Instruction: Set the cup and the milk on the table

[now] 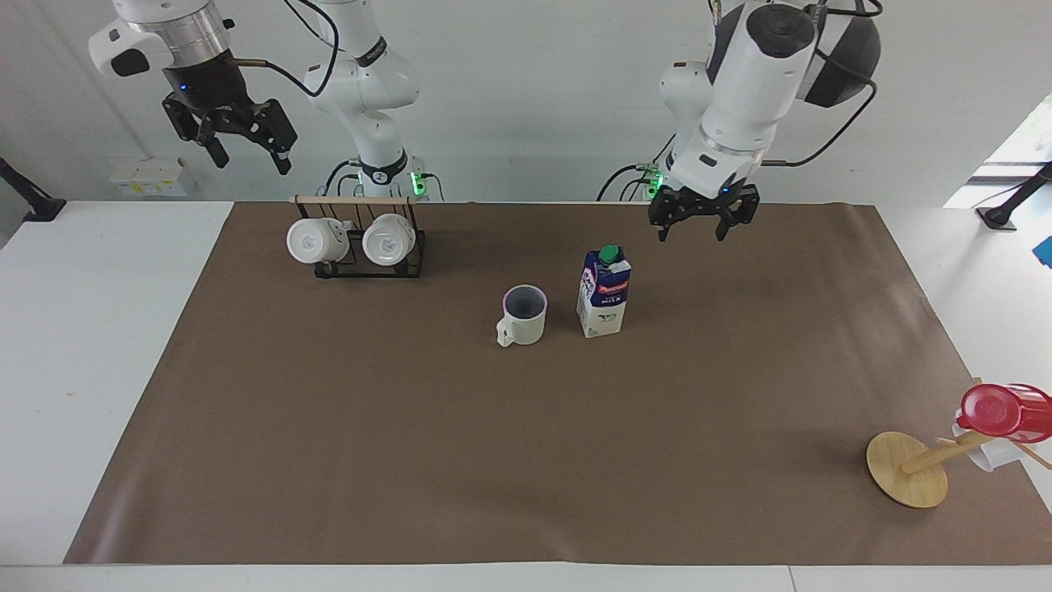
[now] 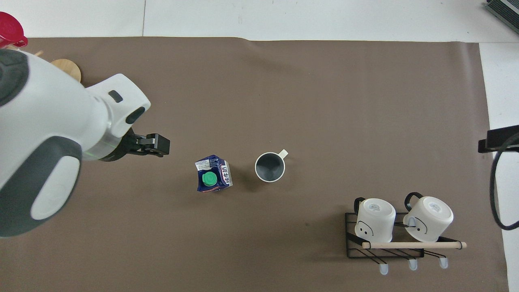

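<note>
Milk [image 1: 603,293] upright beside cup [image 1: 523,314], left tool [image 1: 703,224] apart

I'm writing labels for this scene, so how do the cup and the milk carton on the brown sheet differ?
The milk is a tall, boxy blue-and-white carton with a green cap; the cup is a short, round cream mug with a loop handle. The milk is shut by its cap, while the cup is open at the top, dark inside. The milk stands toward the left arm's end, beside the cup. Both stand upright on the table, and no gripper holds either.
</note>
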`<state>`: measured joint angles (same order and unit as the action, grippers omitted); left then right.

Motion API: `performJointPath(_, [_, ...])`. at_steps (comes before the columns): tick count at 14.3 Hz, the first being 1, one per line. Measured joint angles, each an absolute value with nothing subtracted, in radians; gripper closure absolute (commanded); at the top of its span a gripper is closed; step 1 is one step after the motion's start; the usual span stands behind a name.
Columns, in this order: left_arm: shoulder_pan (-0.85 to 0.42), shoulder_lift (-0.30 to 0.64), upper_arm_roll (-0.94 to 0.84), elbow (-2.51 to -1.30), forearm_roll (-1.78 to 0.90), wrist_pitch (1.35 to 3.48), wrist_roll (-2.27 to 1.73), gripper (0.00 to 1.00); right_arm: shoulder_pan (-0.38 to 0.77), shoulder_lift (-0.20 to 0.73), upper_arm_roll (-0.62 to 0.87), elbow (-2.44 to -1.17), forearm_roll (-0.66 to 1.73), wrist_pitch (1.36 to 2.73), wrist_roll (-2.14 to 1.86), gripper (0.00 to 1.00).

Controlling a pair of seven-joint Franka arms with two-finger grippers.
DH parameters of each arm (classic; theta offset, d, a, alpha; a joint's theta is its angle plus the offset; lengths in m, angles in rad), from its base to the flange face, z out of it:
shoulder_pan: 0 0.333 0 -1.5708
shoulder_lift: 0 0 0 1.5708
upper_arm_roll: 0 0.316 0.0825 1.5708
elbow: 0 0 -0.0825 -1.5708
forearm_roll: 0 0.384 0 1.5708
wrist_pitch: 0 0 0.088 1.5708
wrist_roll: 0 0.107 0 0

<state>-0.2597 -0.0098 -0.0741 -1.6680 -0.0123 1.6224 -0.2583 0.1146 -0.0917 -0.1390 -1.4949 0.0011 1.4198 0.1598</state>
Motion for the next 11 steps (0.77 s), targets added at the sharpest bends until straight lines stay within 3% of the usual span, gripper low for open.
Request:
performJointPath(5, [-0.095, -0.035, -0.069, -1.603, -0.012, 1.537, -0.05, 0.0, 0.115, -0.092, -0.139, -1.495, 0.001, 1.42, 0.16, 0.0])
performJointPath(11, [-0.033, -0.039, -0.069, -1.565, -0.012, 1.485, 0.033, 0.0, 0.115, -0.092, -0.139, -1.495, 0.001, 1.42, 0.16, 0.0])
